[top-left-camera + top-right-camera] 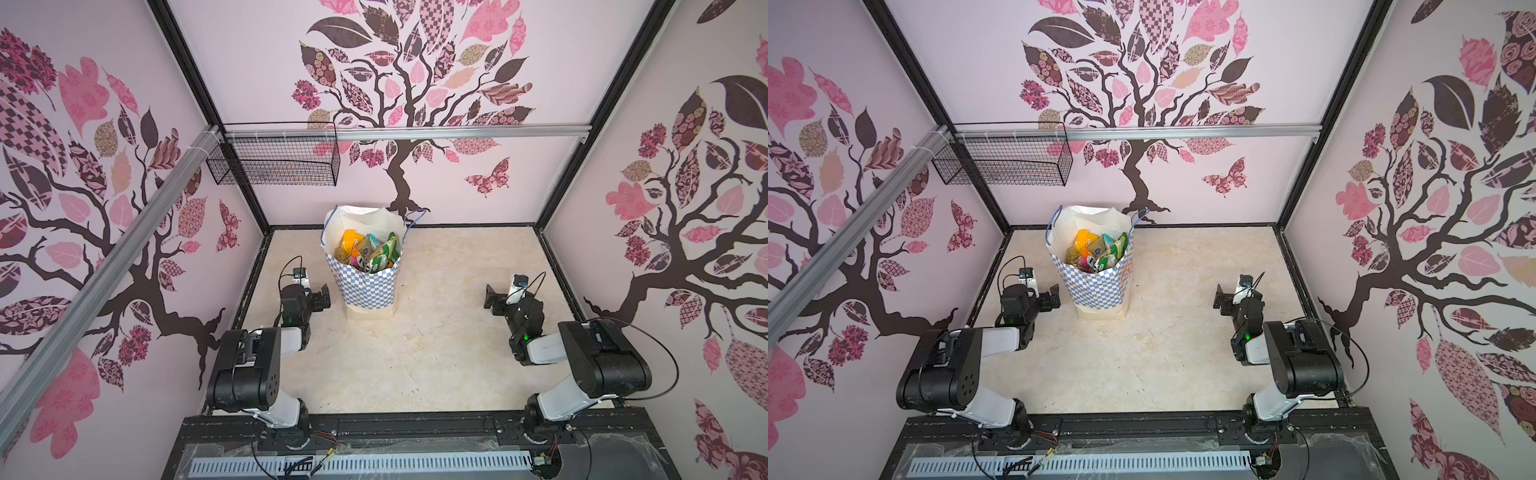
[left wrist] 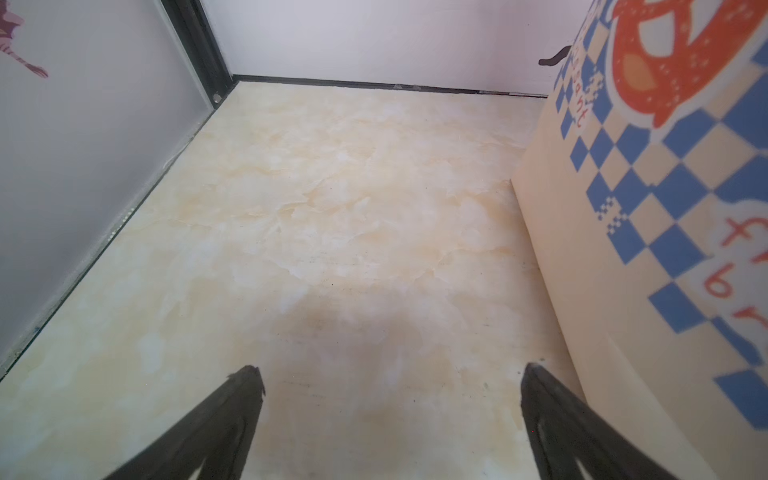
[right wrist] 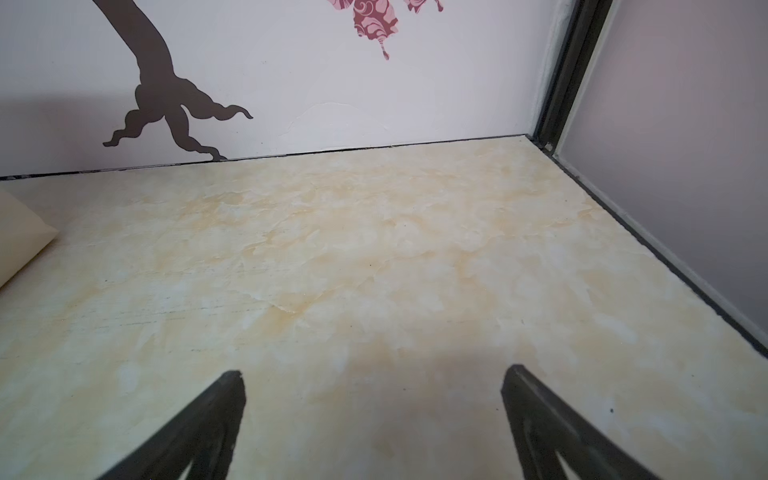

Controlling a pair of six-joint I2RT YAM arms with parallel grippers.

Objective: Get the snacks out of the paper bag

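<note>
The paper bag (image 1: pixel 368 291) (image 1: pixel 1098 291) stands upright at the back middle of the table, blue-and-white checked with a cream base and blue cord handles. Its mouth is open, and the snacks (image 1: pixel 368 251) (image 1: pixel 1098 251) fill it: yellow, green, teal and pink crinkly packets. My left gripper (image 1: pixel 323 297) (image 1: pixel 1054 297) hovers low just left of the bag's base, open and empty. In the left wrist view the left gripper (image 2: pixel 390 368) sits over bare table with the bag's side (image 2: pixel 665 187) close by. My right gripper (image 1: pixel 492 297) (image 3: pixel 374 370) is open and empty, well to the right of the bag.
A black wire basket (image 1: pixel 274 160) hangs from a metal rail (image 1: pixel 415 134) on the back wall, above and left of the bag. Patterned walls close in the marbled table (image 1: pixel 415 353) on three sides. Both arm bases sit at the front edge.
</note>
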